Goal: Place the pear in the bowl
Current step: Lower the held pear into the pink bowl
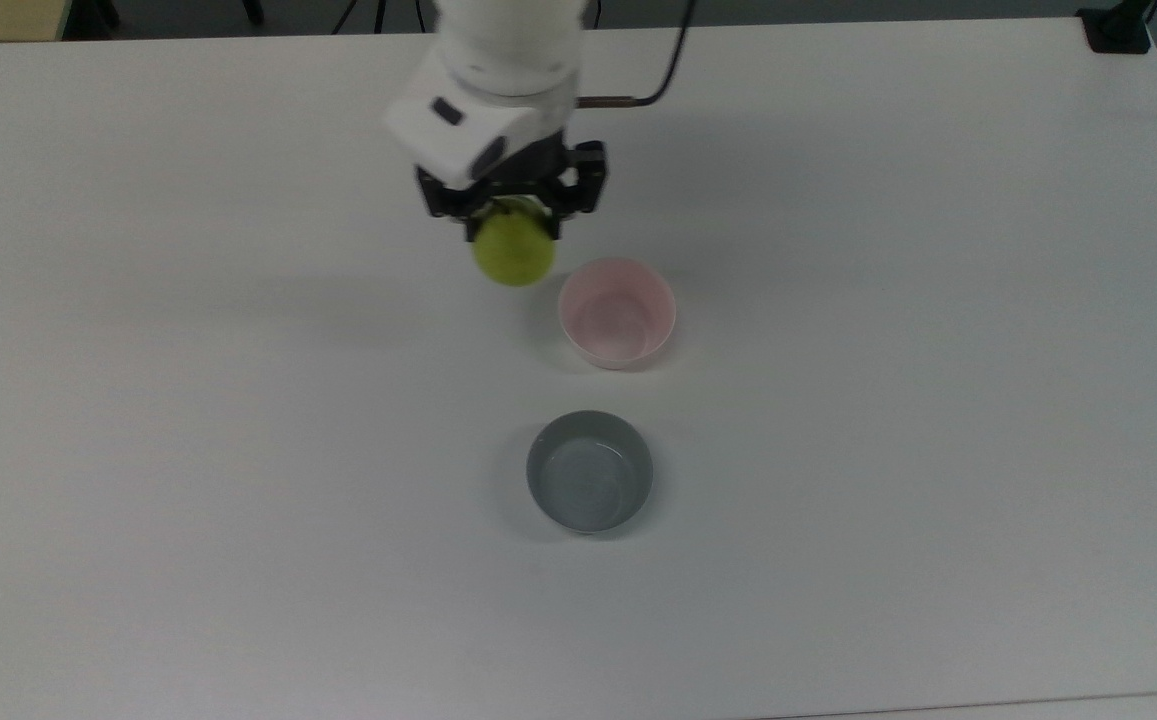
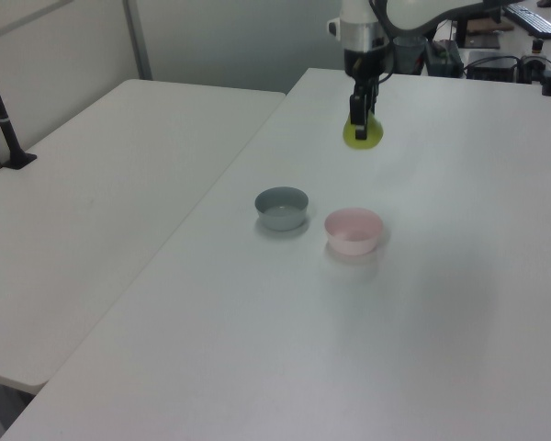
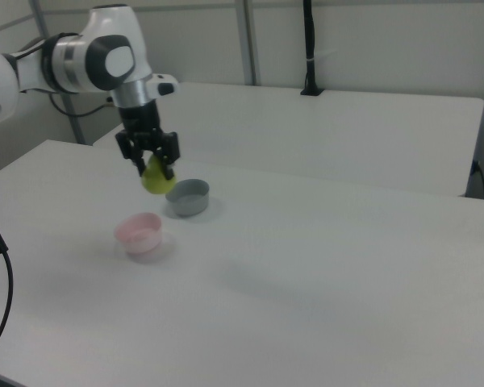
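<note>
The yellow-green pear hangs in the air, held at its top by my gripper, which is shut on it. The same pear and gripper show well above the table. The pale pink bowl stands empty on the white table, just right of and below the pear in the top view. In the right view the pink bowl lies below the pear; in the left view the pink bowl sits nearer the camera than the pear.
An empty grey bowl stands close to the pink one. The white table spreads bare around both bowls. A second white table adjoins it, with a black pole clamped on.
</note>
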### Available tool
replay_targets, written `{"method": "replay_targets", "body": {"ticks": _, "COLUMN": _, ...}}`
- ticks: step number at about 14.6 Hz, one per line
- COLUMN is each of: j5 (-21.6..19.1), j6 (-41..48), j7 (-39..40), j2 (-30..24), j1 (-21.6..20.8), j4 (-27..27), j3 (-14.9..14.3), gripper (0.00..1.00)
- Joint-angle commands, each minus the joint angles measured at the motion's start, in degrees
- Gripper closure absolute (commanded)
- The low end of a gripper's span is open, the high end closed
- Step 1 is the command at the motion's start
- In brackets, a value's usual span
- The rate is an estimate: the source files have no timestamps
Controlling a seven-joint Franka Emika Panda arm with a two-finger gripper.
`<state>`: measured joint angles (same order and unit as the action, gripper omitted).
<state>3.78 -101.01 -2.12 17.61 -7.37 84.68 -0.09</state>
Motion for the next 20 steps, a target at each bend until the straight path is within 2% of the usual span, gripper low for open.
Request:
{"method": "replay_targets", "body": {"ticks": 1, "j5": 1.1, "j6": 0.9, "j7": -5.3, "j2": -0.7, "j1": -0.9, "j4": 1.1, "j3": 4.2, "gripper": 0.54}}
{"method": "replay_targets", "body": {"ticks": 2, "j5": 1.1, "j6": 0.8, "j7": -6.3, "j2": -0.7, "j1": -1.3, "j4": 1.1, "j3": 5.2, "gripper": 0.54}}
{"method": "replay_targets", "body": {"ticks": 5, "j5": 1.6, "j6": 0.5, "j7": -7.8, "j2": -0.5, "j1": -3.9, "j4": 1.3, "j3": 5.4, "gripper": 0.54}}
{"method": "replay_targets", "body": {"ticks": 8, "j5": 2.1, "j6": -5.8, "j7": -8.2, "j2": -0.2, "j1": -4.9, "j4": 6.4, "j3": 5.4, "gripper": 0.54}}
{"method": "replay_targets", "body": {"ticks": 12, "j5": 3.8, "j6": -11.0, "j7": -9.4, "j2": 2.2, "j1": -5.3, "j4": 10.5, "j3": 5.4, "gripper": 0.54}}
{"method": "replay_targets", "body": {"ticks": 20, "j5": 6.4, "j6": -15.4, "j7": -10.7, "j2": 5.9, "j1": -4.7, "j4": 11.8, "j3": 5.3, "gripper": 0.53}}
